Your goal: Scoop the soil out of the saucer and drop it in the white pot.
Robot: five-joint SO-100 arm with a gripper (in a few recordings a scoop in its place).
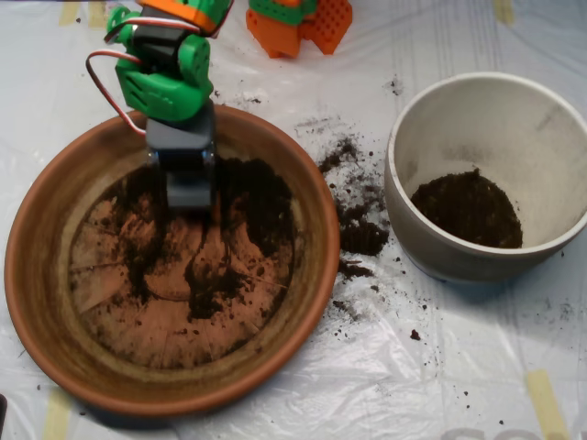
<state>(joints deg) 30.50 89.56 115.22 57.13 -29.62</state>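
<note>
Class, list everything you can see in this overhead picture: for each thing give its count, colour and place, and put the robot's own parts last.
Saucer: one, orange-brown, left half of the picture.
Soil: dark brown-black; patches in the saucer, a heap in the pot's bottom, spilled crumbs on the sheet between them.
Pot: one, off-white, right side.
Plastic sheet: one, whitish, covering the table.
Orange block: one, top edge, centre.
Arm: one, green and orange, top left.
Gripper: one, grey, down in the saucer's upper part.
</note>
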